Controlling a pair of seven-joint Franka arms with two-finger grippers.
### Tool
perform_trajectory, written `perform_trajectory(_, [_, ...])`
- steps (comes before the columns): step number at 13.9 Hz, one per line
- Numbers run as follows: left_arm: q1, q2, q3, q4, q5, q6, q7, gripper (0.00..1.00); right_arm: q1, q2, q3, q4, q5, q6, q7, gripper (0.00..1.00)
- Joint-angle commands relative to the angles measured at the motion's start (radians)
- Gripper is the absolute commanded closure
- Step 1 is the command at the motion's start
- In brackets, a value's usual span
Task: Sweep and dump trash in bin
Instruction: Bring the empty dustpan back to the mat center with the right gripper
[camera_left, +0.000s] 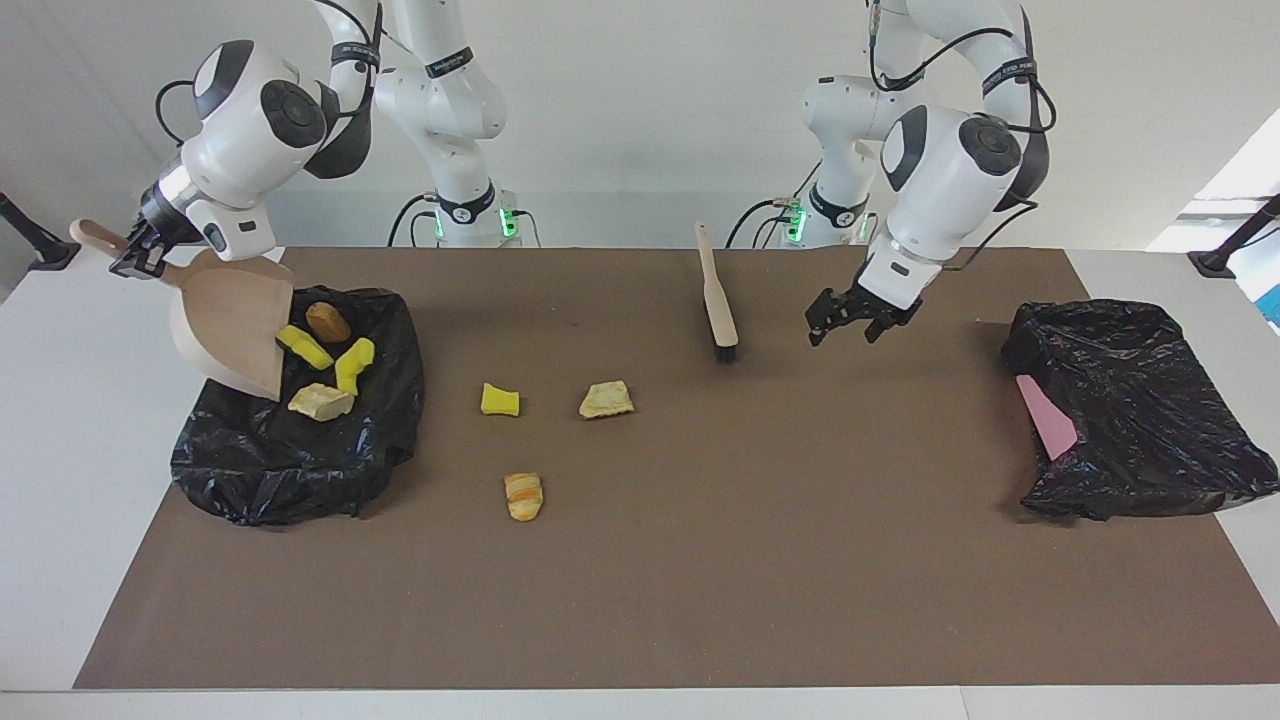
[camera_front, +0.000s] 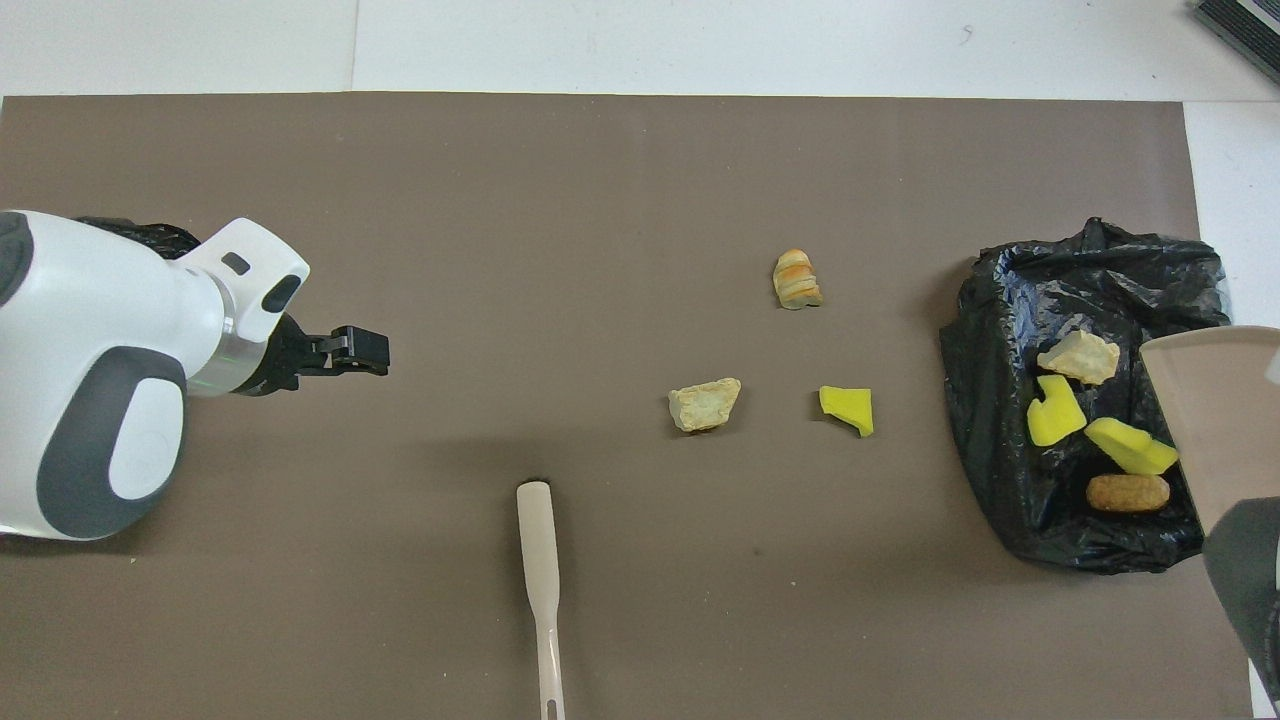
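The black bag bin (camera_left: 300, 450) (camera_front: 1080, 290) lies at the right arm's end of the table. Over it my right gripper (camera_left: 135, 258) is shut on the handle of the beige dustpan (camera_left: 230, 325) (camera_front: 1215, 410), which is tipped steeply, mouth down. Several trash scraps rest in the bin, among them a yellow sponge chunk (camera_left: 353, 363) (camera_front: 1056, 412) and a tan lump (camera_left: 320, 401) (camera_front: 1078, 357). On the mat lie a yellow chunk (camera_left: 500, 400) (camera_front: 848, 410), a tan lump (camera_left: 606, 399) (camera_front: 705, 404) and a striped bread lump (camera_left: 524, 495) (camera_front: 796, 279). My left gripper (camera_left: 850, 325) (camera_front: 350, 350) hangs open and empty over the mat.
The brush (camera_left: 718, 300) (camera_front: 540, 560) lies on the mat, nearer to the robots than the loose scraps, bristles pointing away from the robots. A second black bag (camera_left: 1130, 410) with a flat pink piece (camera_left: 1047, 415) sits at the left arm's end.
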Motion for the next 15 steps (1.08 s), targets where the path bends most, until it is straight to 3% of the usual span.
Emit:
perform_trajectory(1, [0.072, 0.031, -0.010, 0.101, 0.028, -0.087, 0.114, 0.00, 0.001, -0.023, 0.004, 0.025, -0.029, -0.017, 0.007, 1.00])
perform_trajectory(5, [0.121, 0.029, -0.009, 0.231, 0.093, -0.223, 0.218, 0.00, 0.055, 0.015, 0.018, 0.112, 0.024, -0.035, 0.022, 1.00])
perform_trajectory(9, [0.123, -0.009, 0.000, 0.251, 0.160, -0.231, 0.237, 0.00, 0.164, 0.133, 0.019, 0.296, 0.202, -0.190, 0.123, 1.00])
perform_trajectory(15, [0.124, -0.011, 0.002, 0.250, 0.160, -0.228, 0.239, 0.00, 0.346, 0.232, 0.019, 0.436, 0.434, -0.345, 0.575, 1.00])
